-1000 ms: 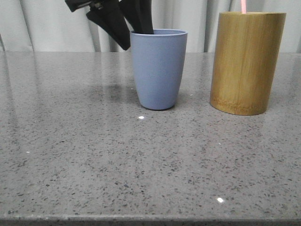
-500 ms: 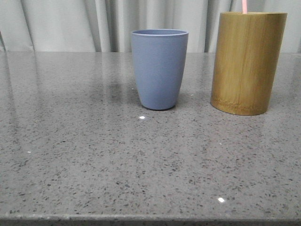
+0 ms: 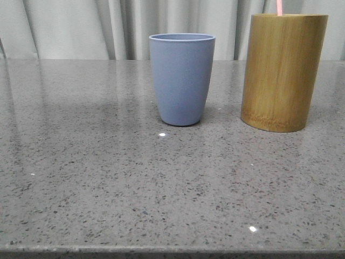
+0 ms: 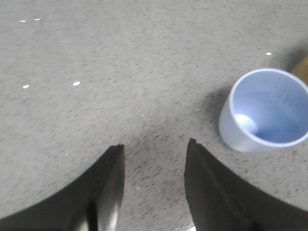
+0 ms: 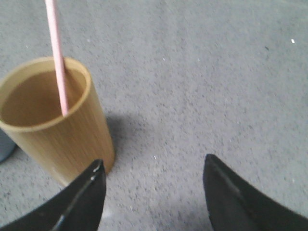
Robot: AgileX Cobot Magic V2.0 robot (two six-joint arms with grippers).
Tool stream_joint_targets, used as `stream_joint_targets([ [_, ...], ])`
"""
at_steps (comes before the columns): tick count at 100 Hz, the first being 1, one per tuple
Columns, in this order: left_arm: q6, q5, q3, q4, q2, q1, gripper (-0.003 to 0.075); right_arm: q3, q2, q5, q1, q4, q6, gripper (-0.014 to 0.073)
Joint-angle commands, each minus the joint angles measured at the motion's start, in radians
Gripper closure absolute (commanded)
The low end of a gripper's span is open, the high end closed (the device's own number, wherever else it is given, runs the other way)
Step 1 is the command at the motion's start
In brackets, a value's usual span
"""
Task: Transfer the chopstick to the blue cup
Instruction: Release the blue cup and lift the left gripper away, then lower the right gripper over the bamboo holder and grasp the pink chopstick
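Note:
The blue cup (image 3: 182, 78) stands upright near the middle of the grey table; in the left wrist view the blue cup (image 4: 267, 109) shows empty. A pale pink chopstick (image 3: 279, 7) sticks out of the tan bamboo cylinder (image 3: 282, 70) to the cup's right; the right wrist view shows the chopstick (image 5: 57, 57) leaning inside the cylinder (image 5: 53, 120). My left gripper (image 4: 155, 147) is open and empty above bare table beside the cup. My right gripper (image 5: 153, 166) is open and empty above the table beside the cylinder. Neither gripper shows in the front view.
The speckled grey table (image 3: 135, 189) reaches to a front edge at the bottom of the front view. A pale curtain (image 3: 81, 27) hangs behind it.
Earlier a black gripper hung at the blue cup's rim in the front view. It has since left that view. The cup and the cylinder have not moved.

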Motion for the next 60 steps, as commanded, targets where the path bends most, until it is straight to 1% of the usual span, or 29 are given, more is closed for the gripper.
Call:
stream_joint_targets([
  [1, -0.054, -0.064, 0.024, 0.063, -0.095, -0.005, 0.0424, -0.08, 0.035, -0.065, 0.014, 0.006, -0.005, 0.0137],
  [38, -0.192, -0.088, 0.269, 0.224, -0.345, -0.005, 0.0424, -0.339, 0.273, -0.043, 0.117, 0.047, -0.005, 0.0137],
  [60, -0.263, -0.093, 0.377, 0.289, -0.476, -0.005, 0.0424, -0.457, 0.409, -0.024, 0.137, 0.097, -0.005, 0.0137],
])
